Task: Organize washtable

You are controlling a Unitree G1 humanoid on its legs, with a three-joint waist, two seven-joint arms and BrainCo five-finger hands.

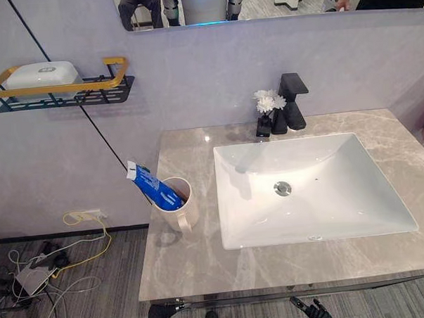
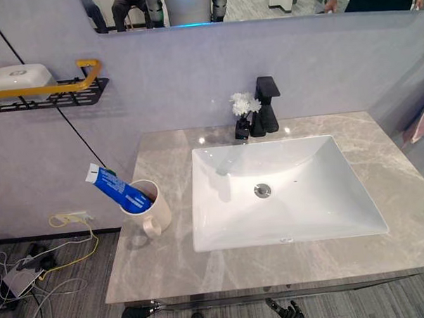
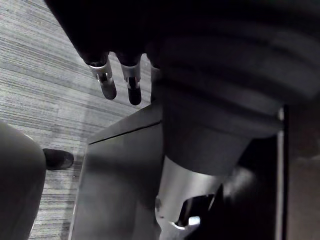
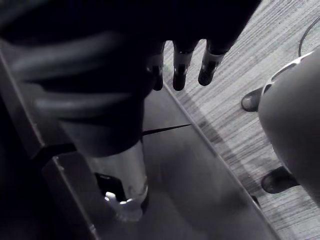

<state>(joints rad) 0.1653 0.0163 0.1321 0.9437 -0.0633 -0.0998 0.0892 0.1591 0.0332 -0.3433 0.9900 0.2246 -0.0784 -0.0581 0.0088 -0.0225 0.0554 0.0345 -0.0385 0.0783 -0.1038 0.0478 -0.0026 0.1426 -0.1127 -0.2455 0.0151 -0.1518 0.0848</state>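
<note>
A grey marble washtable [image 1: 202, 261] holds a white rectangular sink [image 1: 325, 161]. Left of the sink stands a cream mug [image 1: 179, 206] with a blue toothpaste tube [image 1: 153, 187] leaning out of it to the left. Behind the sink are a black faucet [image 1: 292, 103] and a small black vase of white flowers [image 1: 268, 104]. My left hand [image 3: 107, 82] and right hand [image 4: 182, 70] hang below the table's front edge, fingers straight and holding nothing. Their dark tips also show at the bottom of the eye views, the left hand [image 1: 159, 315] and the right hand [image 1: 311, 311].
A black and yellow wall shelf [image 1: 89, 90] at upper left carries a white soap box [image 1: 43, 73]. A mirror runs along the top of the wall. Loose cables [image 1: 54, 261] lie on the floor left of the table. A pink cloth [image 2: 422, 125] shows at the right edge.
</note>
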